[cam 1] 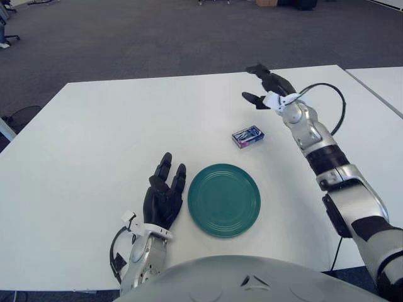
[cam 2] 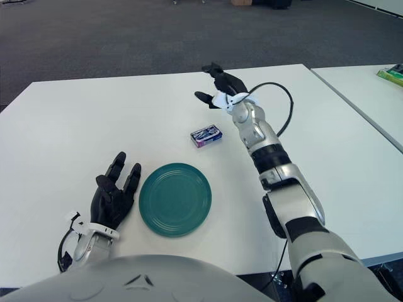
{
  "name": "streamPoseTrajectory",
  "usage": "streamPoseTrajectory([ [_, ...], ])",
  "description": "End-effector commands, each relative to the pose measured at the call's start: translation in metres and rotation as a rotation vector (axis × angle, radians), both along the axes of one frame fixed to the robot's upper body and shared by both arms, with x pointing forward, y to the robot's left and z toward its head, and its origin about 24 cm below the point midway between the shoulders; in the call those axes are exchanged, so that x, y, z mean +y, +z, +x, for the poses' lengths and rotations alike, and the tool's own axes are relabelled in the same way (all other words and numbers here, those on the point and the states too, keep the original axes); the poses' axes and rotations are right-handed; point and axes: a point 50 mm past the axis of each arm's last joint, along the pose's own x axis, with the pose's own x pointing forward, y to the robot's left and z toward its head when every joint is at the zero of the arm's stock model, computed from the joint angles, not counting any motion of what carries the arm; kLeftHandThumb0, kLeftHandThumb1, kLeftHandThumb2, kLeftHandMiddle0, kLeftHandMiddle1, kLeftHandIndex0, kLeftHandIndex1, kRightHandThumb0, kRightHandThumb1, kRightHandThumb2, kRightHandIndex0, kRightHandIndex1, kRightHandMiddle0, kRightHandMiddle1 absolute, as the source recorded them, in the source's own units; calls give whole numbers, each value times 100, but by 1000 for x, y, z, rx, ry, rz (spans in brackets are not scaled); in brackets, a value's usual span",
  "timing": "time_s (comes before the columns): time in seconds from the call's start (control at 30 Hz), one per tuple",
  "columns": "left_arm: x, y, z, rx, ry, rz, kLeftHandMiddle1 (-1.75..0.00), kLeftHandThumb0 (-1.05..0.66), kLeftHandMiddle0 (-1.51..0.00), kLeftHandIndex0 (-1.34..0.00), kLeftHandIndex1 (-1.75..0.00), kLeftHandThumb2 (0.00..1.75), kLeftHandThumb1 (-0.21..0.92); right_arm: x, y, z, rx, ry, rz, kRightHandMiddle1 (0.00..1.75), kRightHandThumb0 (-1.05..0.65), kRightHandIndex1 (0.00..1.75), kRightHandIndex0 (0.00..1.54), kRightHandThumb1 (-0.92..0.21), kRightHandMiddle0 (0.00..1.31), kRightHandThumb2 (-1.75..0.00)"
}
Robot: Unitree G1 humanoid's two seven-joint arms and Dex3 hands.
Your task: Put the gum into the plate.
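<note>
One gum pack (cam 1: 247,136) lies beyond one plate (cam 1: 224,199).

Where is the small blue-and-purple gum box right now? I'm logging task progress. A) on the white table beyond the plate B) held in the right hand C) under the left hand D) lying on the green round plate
A: the small blue-and-purple gum box lies on the white table, beyond the empty green round plate; the open right hand is farther back, clear of it.
</note>
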Motion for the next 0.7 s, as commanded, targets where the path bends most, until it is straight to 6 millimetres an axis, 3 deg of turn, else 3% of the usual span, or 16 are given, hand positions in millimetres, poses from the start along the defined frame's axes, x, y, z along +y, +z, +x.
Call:
streamPoseTrajectory([
  [0.0, -5, -10, -6, 68, 15, -15, 0, -105, -2, -2, -7, 97, 92, 3, -18, 3, -3, 43, -142, 75, -84, 0, 28, -92, 6, -59],
  [0.33, -6, -9, -8, 65, 21, 7, -1, -105, -3, -2, -9, 96, 92, 19, -41, -11, 0, 191, -284, 79, -84, 1, 32, -92, 3, -58],
  [0.53, -6, -8, -8, 61, 25, -10, 0, -105, -3, -1, -10, 96, 92, 6, -80, -29, 64, 232, -395, 74, -83, 1, 31, -92, 0, -56],
  [0.67, -6, -8, -9, 59, 24, -15, 0, -105, -3, -1, -11, 97, 92, -1, -95, -37, 90, 241, -429, 69, -81, 0, 31, -92, 0, -55],
])
